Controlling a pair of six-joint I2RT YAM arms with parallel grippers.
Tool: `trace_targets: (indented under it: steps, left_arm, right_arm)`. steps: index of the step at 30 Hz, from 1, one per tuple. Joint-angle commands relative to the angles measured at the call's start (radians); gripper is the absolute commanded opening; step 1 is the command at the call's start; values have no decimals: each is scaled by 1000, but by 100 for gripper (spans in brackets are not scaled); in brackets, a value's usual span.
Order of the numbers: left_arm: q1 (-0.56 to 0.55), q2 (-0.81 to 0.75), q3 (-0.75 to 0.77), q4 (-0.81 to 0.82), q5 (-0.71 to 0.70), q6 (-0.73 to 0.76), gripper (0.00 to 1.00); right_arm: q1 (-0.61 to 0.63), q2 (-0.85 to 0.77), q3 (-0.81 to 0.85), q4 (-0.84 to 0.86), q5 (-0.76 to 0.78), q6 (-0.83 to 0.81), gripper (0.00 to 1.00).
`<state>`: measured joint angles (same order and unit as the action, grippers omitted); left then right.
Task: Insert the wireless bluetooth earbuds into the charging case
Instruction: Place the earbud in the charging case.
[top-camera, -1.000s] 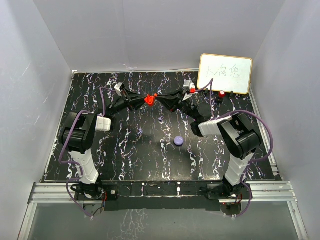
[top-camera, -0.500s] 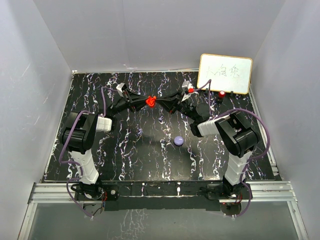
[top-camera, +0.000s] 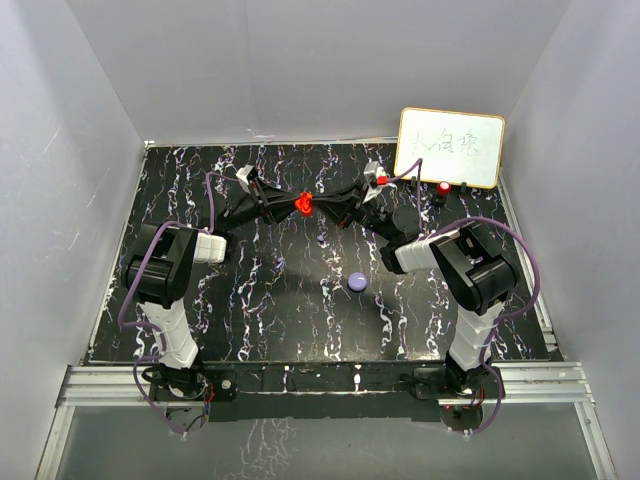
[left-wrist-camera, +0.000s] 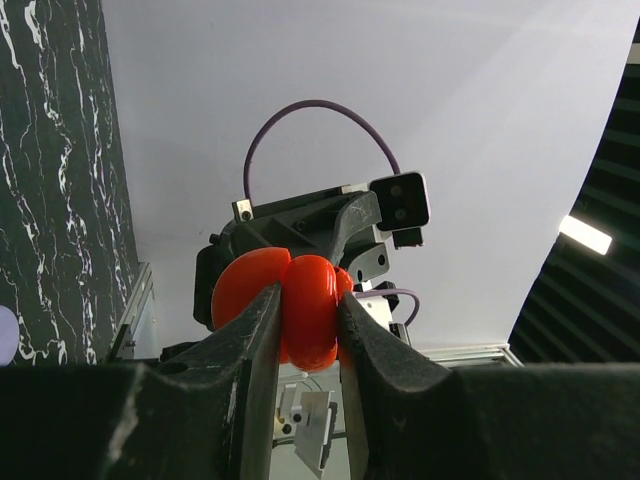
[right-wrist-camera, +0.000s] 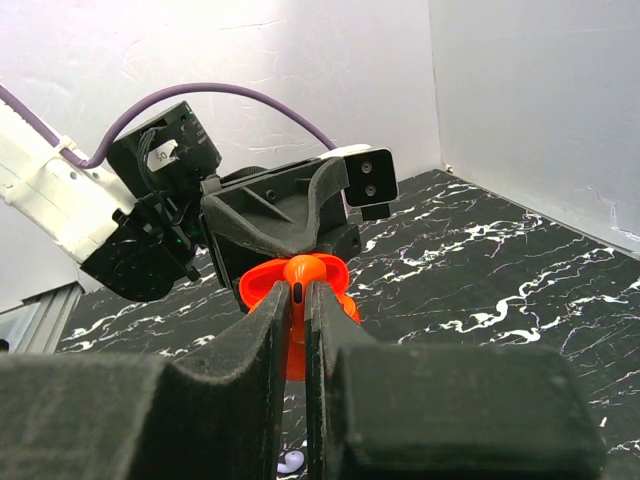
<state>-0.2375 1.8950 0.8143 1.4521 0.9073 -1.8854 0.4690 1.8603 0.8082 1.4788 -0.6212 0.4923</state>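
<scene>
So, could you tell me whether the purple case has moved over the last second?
No. The purple charging case lies at the same spot relative to the whiteboard.

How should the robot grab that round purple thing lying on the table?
Probably straight down from above, pinching the round purple case across its rim. It lies flat on the table with nothing touching it, so its low round edge is open from any side.

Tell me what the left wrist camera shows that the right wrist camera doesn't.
Left wrist only: the left gripper clamped across the two rounded halves of the red charging case, plus a pale purple object at the left edge. Right wrist only: the right gripper pinching a red earbud in front of that case. Both: the red case, held up between the arms.
</scene>
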Motion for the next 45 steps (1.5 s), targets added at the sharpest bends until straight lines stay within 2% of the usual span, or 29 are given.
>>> trace_targets:
  steps: [1, 23, 45]
  left_arm:
    - [-12, -37, 36, 333, 23, -12, 0]
    - [-22, -27, 39, 333, 27, -11, 0]
    - [-22, -31, 57, 332, 13, -19, 0]
  right_arm:
    - [-5, 6, 36, 270, -5, 2, 0]
    - [-4, 17, 55, 282, -8, 5, 0]
    - [-6, 5, 1, 304, -14, -12, 0]
